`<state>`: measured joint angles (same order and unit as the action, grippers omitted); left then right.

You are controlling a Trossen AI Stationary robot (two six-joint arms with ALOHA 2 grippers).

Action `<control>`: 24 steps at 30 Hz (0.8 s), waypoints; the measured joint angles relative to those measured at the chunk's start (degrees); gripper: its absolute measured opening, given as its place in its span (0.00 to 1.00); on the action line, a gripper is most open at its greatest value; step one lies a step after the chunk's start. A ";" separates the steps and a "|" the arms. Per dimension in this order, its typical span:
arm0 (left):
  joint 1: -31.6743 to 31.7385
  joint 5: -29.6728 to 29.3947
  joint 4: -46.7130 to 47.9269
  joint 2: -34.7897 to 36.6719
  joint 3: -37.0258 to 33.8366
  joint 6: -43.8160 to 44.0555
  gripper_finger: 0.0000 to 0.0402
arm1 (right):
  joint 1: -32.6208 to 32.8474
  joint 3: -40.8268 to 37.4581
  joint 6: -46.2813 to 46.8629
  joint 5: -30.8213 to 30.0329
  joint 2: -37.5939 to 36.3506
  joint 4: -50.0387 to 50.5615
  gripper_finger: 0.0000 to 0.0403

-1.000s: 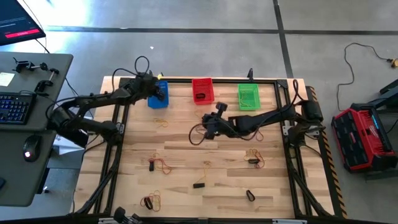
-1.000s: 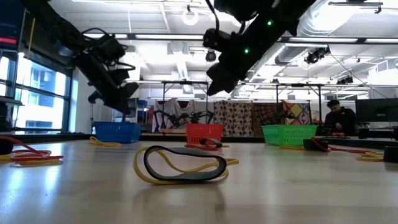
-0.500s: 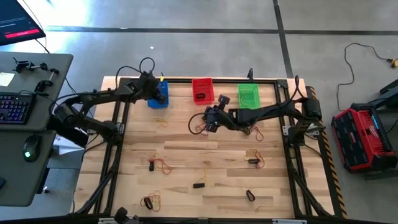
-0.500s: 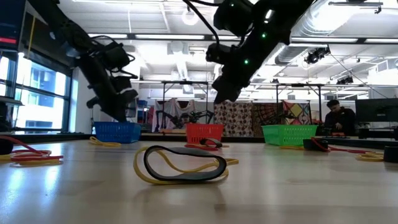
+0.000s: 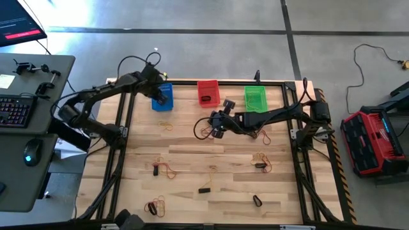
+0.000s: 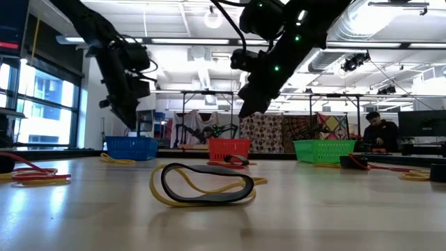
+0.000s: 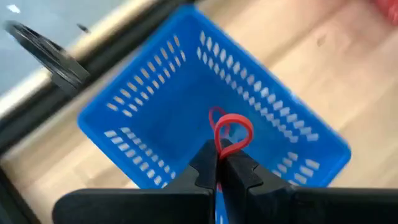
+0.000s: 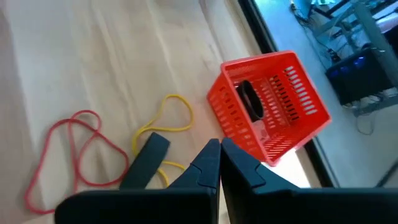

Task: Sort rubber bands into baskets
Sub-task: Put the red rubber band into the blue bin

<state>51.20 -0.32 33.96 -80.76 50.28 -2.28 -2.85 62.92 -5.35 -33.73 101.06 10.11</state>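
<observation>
Left gripper (image 7: pixel 217 163) has swung over the blue basket (image 7: pixel 155 118), jaws still pinched on 1 red band (image 7: pixel 231 132), so a drop looks close; right gripper (image 8: pixel 219 157), jaws shut, holding nothing, has moved near the red basket (image 8: pixel 273 112).

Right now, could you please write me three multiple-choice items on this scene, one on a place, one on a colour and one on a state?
1. Where is the left gripper?
A. over the blue basket
B. over the green basket
C. at the near table edge

2. What colour is the rubber band in its jaws?
A. black
B. yellow
C. red

3. How do the right gripper's jaws stand?
A. wide open
B. shut
C. shut on a basket

Answers:
1 A, the left wrist view looks down into it.
2 C, a red loop sticks out past the tips.
3 B, the tips meet with nothing visible between them.
</observation>
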 joint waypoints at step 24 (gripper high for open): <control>0.08 -1.92 0.64 -15.64 5.14 -9.90 0.00 | 2.27 0.00 3.92 1.23 0.00 -0.02 0.00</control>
<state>51.29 -2.25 34.60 -96.40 55.42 -12.18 -0.58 62.92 -1.43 -32.50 101.06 10.09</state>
